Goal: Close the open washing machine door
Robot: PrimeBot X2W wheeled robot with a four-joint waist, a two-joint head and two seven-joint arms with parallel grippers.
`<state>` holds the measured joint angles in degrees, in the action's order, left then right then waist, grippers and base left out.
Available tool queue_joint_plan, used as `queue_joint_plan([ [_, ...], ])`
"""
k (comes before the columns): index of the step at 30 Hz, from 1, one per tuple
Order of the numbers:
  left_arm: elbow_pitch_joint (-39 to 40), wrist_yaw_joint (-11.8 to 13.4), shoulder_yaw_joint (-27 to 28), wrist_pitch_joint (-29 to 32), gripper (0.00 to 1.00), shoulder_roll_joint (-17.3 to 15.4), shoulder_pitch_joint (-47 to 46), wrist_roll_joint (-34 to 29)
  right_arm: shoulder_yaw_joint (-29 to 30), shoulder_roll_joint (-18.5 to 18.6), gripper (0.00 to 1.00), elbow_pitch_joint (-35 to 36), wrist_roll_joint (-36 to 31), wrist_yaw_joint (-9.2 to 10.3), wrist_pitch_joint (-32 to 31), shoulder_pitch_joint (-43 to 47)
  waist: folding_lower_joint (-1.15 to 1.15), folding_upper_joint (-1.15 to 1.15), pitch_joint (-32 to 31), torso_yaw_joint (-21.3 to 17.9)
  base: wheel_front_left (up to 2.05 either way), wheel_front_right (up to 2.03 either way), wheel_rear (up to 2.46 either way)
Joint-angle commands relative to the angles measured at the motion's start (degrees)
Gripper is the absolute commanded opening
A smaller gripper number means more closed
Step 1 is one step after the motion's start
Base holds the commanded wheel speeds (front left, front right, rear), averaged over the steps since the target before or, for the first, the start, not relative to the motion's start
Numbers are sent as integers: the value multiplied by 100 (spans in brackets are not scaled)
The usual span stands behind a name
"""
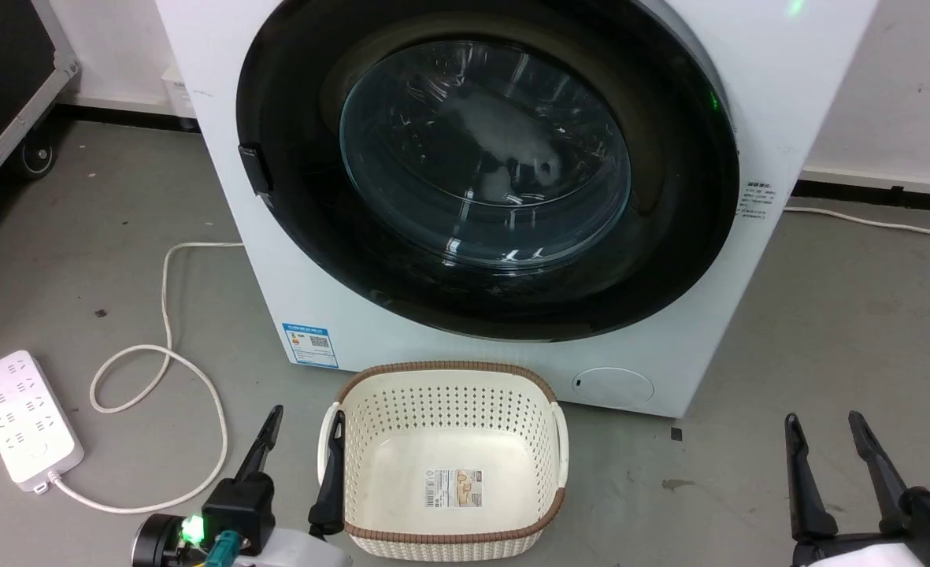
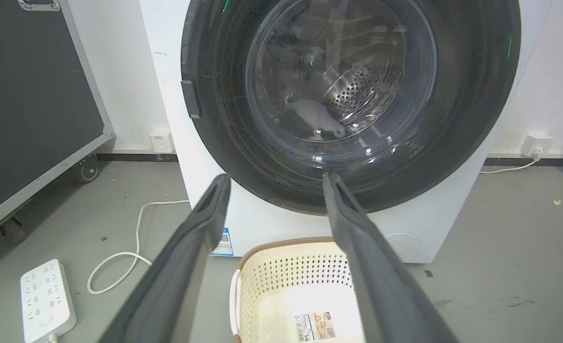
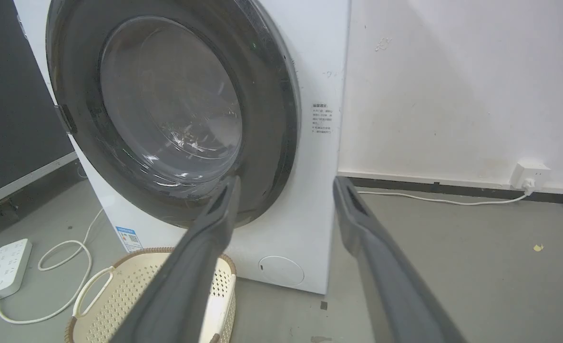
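A grey lump (image 2: pixel 317 119) shows dimly behind the washing machine door (image 1: pixel 488 169).

Nothing legible — blue sticker (image 1: pixel 310 343) on the washing machine (image 1: pixel 276 291), basket label (image 1: pixel 453 488) — both too small.

Washing machine (image 1: pixel 779 94) on floor (image 1: pixel 827 315), wall (image 1: pixel 905 79) behind. Washing machine door (image 1: pixel 484 157) in its front. Laundry basket (image 1: pixel 449 368) on floor just before machine. Power strip (image 1: pixel 25 417) left of basket, cord (image 1: pixel 167 346) between. Left end effector (image 1: pixel 307 413) just beside basket's left rim, right end effector (image 1: pixel 821 417) well right.
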<state>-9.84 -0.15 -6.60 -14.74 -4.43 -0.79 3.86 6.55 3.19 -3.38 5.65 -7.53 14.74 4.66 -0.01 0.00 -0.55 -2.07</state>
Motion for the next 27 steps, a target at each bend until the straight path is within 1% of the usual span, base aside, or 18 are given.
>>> queue_joint_plan([
  [1, -15, -13, 21, -26, 100, 1, 74, 58, -30, -29, 100, 32, 19, 4, 25, 73, 1, 0, -1, 1, 0, 0, 0],
  [2, -13, -16, 42, -26, 100, 11, 75, 94, -51, -29, 100, 34, 29, 4, 25, 83, 1, 0, 0, 4, 0, 0, 0],
  [3, -4, -1, 38, 0, 0, 14, 0, 88, -52, -1, 0, 3, 2, 0, 0, 13, 1, 0, 0, 3, 0, 0, 0],
  [27, 167, 2, 139, 261, 0, 36, 11, 11, -164, -5, 0, 59, -98, 0, -259, -74, 1, 0, 9, 38, 0, 0, 0],
])
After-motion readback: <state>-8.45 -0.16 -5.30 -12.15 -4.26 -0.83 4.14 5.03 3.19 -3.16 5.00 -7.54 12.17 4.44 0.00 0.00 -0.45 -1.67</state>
